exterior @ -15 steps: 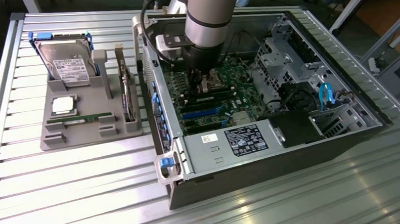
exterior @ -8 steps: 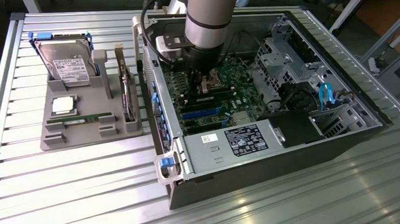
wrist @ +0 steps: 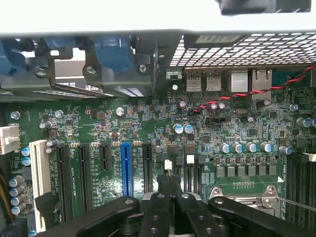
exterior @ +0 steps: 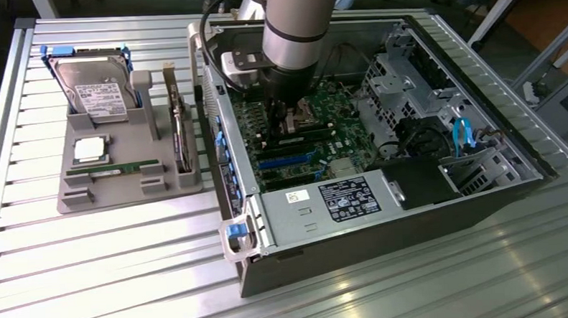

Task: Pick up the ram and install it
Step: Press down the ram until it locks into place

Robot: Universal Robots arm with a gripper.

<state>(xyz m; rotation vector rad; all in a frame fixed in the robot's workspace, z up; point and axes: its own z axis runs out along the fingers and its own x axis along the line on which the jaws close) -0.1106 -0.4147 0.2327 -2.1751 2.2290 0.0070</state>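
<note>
A ram (exterior: 121, 168), a thin green stick, lies flat in the grey holder (exterior: 79, 193) on the exterior view's left, outside the computer case (exterior: 383, 219). My gripper (exterior: 287, 124) is down inside the open case, just above the green motherboard (exterior: 336, 131) beside the processor socket. In the wrist view my gripper (wrist: 170, 186) has its black fingers (wrist: 159, 197) pressed together, shut, over narrow dark slots with white latches (wrist: 190, 159). No stick sits between the fingers. The blue slot (wrist: 126, 168) lies beside them.
The holder also carries a hard drive (exterior: 94, 85), a square silver processor chip (exterior: 90, 147) and an upright expansion card (exterior: 177, 128). Inside the case are the power supply (exterior: 334, 203), drive cages (exterior: 405, 78) and a blue cable (exterior: 460, 133). A red-black wire (wrist: 237, 95) crosses the board.
</note>
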